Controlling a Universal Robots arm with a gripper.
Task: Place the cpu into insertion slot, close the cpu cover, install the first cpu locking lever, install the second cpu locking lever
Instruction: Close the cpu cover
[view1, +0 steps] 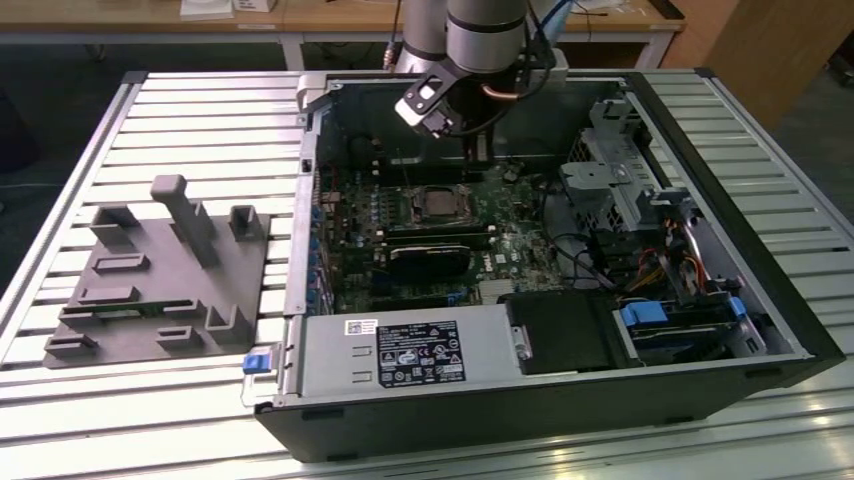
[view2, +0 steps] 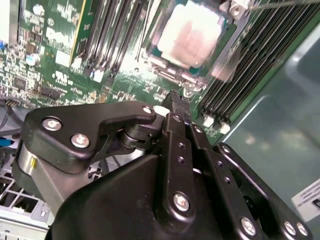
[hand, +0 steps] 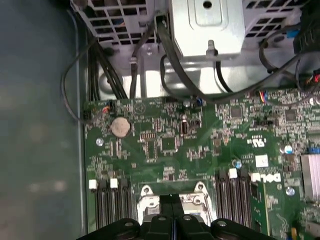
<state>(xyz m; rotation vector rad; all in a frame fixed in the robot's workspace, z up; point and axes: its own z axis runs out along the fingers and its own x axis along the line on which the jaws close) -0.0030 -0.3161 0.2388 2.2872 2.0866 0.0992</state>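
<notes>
Silvery cpu (view2: 192, 32) gleams in second wrist view; gripper (view2: 176, 101) closed.

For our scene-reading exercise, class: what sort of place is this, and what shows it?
Probably a robotics lab or test workshop: a robot arm reaches into an open computer case on a slotted metal table, with wooden benches behind.

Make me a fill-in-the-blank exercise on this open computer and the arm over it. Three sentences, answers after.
1. The square silvery chip sits on a ____ circuit board.
2. The grey holder stands on the slatted table, to the exterior view's ____ of the computer case.
3. The end effector hangs over the circuit board with its fingers ____.
Missing words: green; left; shut.
</notes>
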